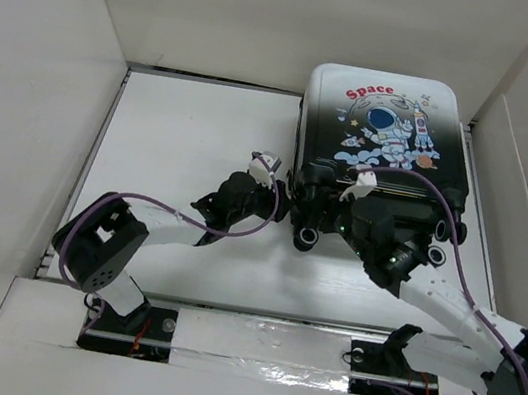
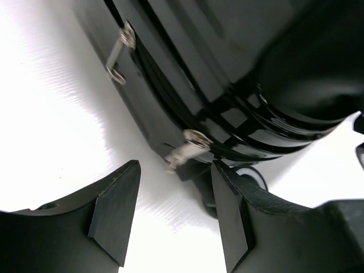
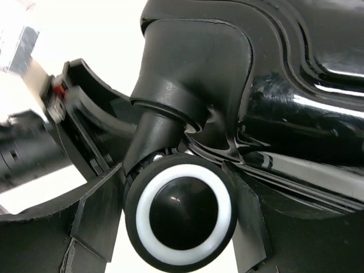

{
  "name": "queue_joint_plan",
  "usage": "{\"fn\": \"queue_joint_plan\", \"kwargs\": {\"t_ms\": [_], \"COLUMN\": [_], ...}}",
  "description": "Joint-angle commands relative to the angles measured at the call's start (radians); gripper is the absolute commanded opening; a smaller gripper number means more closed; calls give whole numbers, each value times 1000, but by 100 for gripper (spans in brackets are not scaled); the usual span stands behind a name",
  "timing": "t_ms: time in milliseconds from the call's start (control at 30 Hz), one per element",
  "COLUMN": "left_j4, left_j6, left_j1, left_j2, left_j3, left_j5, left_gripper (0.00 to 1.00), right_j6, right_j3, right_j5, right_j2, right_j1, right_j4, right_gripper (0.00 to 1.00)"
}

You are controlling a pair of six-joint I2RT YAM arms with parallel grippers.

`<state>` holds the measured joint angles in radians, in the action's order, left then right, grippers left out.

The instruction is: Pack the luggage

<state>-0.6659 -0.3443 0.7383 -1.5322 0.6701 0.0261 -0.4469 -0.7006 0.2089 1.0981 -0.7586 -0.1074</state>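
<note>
The luggage (image 1: 382, 126) lies flat and closed at the back right of the table, astronaut print up, wheels toward the arms. My right gripper (image 1: 319, 229) is at its near left corner. In the right wrist view, a black wheel with a white ring (image 3: 183, 219) fills the gap of the right gripper (image 3: 176, 170), with both pads against its sides. My left gripper (image 1: 284, 189) is beside the same corner. In the left wrist view, the left gripper (image 2: 175, 170) is open over bare table, just short of a metal zipper pull (image 2: 185, 149). A second pull (image 2: 116, 57) hangs farther along the glossy black shell (image 2: 227, 68).
White walls (image 1: 52, 71) box in the table on the left, back and right. A raised ledge with silver tape (image 1: 250, 342) runs along the near edge by the arm bases. Another wheel (image 1: 437, 255) sticks out at the luggage's near right corner.
</note>
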Motion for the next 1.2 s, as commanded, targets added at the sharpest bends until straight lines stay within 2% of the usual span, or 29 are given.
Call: {"fn": "queue_joint_plan", "kwargs": {"t_ms": [0, 167, 267, 400, 567, 767, 867, 900, 1033, 1067, 1100, 1167], "left_j4": [-41, -29, -14, -29, -11, 28, 34, 34, -15, -35, -40, -38], "left_j6": [11, 18, 45, 62, 90, 102, 120, 125, 131, 131, 134, 145], "left_j1": [-8, -8, 35, 59, 59, 59, 59, 59, 59, 59, 59, 59], "left_j2": [66, 135, 147, 126, 46, 0, -19, -26, -69, -78, -86, -117], "left_j3": [6, -29, -32, -27, 6, 81, 108, 115, 125, 125, 128, 147], "left_j5": [70, 162, 183, 230, 190, 42, -9, -5, 20, 26, 26, 15], "left_gripper": [49, 49, 50, 49, 47, 49, 51, 51, 50, 47, 44, 38], "right_j6": [31, 76, 83, 88, 85, 91, 94, 97, 100, 99, 99, 100], "right_j3": [15, 75, 84, 90, 84, 62, 65, 67, 66, 66, 66, 49], "right_j5": [0, -8, 6, 12, -15, -72, -92, -112, -151, -157, -166, -172], "right_j2": [-122, -337, -441, -497, -491, -491, -492, -489, -455, -436, -423, -396], "right_j1": [13, 22, 31, 42, 42, 42, 42, 42, 42, 42, 42, 42], "right_j4": [-17, 139, 241, 296, 276, 279, 273, 262, 233, 221, 200, 184], "right_gripper": [0, 0, 0, 0, 0, 1, 21, 32, 51, 55, 64, 70]}}
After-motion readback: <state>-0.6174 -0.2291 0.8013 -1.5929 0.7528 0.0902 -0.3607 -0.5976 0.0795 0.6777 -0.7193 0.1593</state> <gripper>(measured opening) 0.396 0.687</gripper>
